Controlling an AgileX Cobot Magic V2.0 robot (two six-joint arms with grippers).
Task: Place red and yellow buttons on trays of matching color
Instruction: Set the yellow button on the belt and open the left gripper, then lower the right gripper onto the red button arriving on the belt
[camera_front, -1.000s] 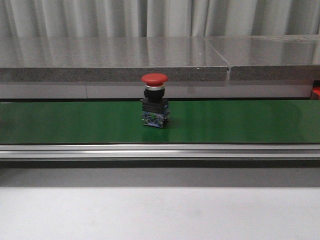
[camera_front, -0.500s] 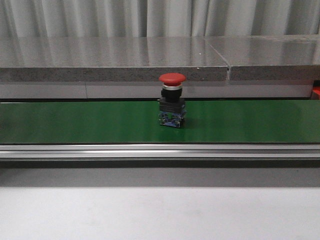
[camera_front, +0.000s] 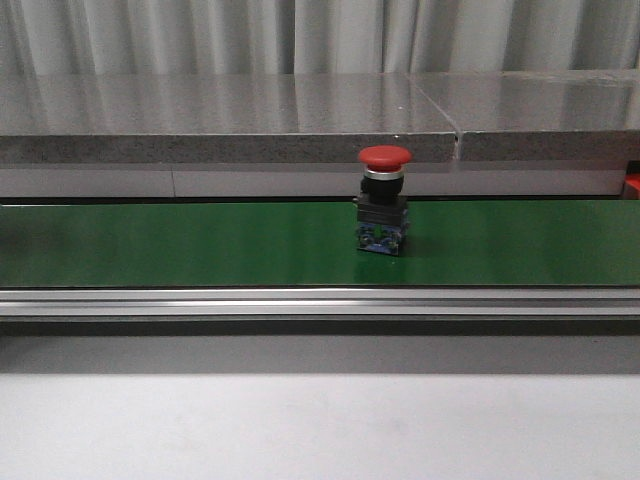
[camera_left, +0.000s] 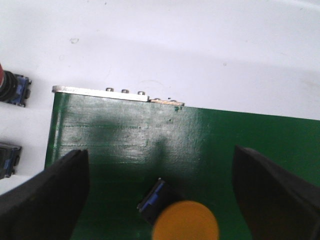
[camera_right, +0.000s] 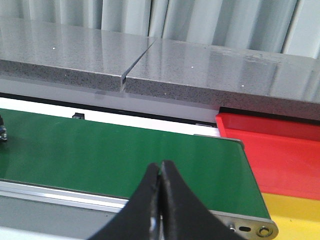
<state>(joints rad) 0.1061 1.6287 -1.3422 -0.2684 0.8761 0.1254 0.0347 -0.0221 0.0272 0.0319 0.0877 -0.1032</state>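
Green belt (camera_front: 200, 245) is our landmark, the largest thing in sight and a conveyor, we judge, laid crosswise in front of us so that buttons ride along it toward the trays at its right end; we see the red tray (camera_right: 280, 145) just beyond that end with the yellow tray (camera_right: 295, 212) touching its near side, set there, we think, so a lifted button has only a short carry.

Our left gripper (camera_left: 160, 195) hangs above the belt's left end with its fingers (camera_left: 45, 200) spread wide and nothing between them touched; the yellow button (camera_left: 184, 225) stands on the belt directly beneath that gap, which reads as a pose lined up for a descent and a pinch; its cap faces up at the camera, so its long axis runs vertical, cap over dark body. Spare buttons (camera_left: 12, 90) lie off the belt's end on the white table (camera_left: 200, 50).

Our right gripper (camera_right: 160, 172) is held back in front of the belt's right end with fingertips pressed together and empty, waiting, we suppose, near the trays.

On the belt's middle, a little right of centre in the front view, the red button (camera_front: 384, 205) stands upright; its mushroom cap points straight up and the contact block rests on the belt, so its long axis is vertical too.
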